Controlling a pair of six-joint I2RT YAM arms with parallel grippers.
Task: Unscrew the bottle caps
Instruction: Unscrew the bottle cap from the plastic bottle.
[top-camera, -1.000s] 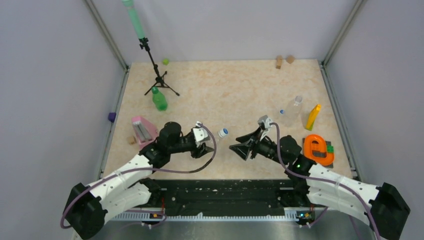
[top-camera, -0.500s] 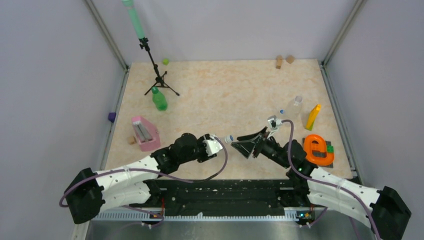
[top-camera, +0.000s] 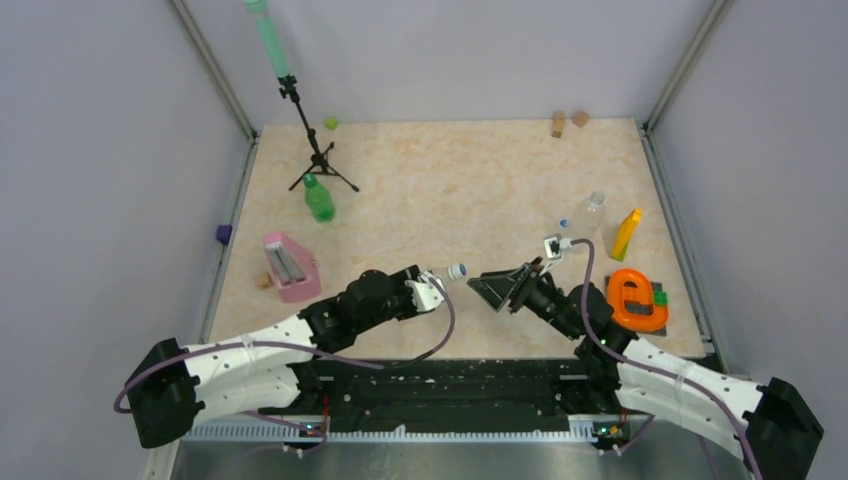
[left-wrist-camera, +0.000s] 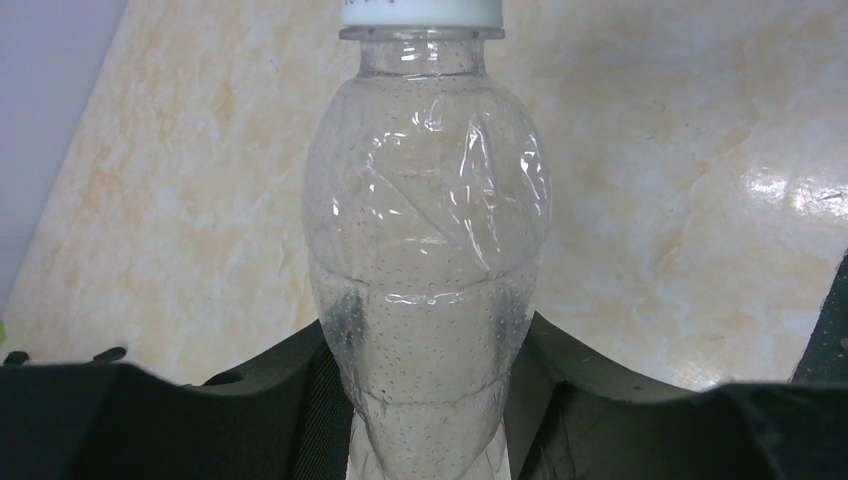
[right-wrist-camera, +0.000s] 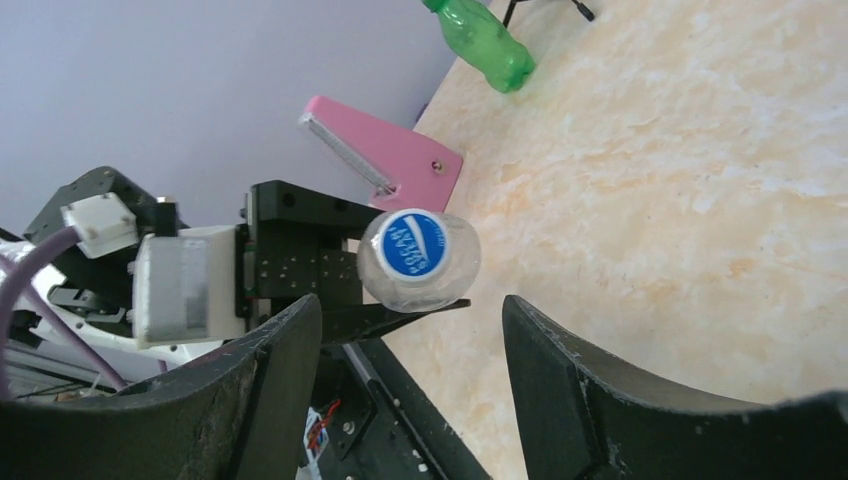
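Observation:
My left gripper (left-wrist-camera: 430, 405) is shut on the lower body of a clear bottle (left-wrist-camera: 430, 250), which it holds off the table, lying level. The bottle's blue cap (top-camera: 457, 271) points right, toward my right gripper (top-camera: 492, 286). In the right wrist view that cap (right-wrist-camera: 412, 243) faces the camera, just beyond and above the gap of the right gripper (right-wrist-camera: 410, 325). The right gripper is open and touches nothing. A green bottle (top-camera: 319, 200) with a green cap stands at the back left. Another clear bottle (top-camera: 590, 212) is at the right, partly behind my right wrist.
A pink holder (top-camera: 290, 267) sits left of my left arm, and a tripod (top-camera: 318, 150) stands behind the green bottle. At the right are a tall yellow block (top-camera: 627, 233) and an orange ring-shaped object (top-camera: 636, 298). Wooden blocks (top-camera: 570, 121) lie at the back edge.
My left arm has turned the clear bottle and lowered it slightly. The right gripper's jaws have spread wider and it has shifted slightly right and back.

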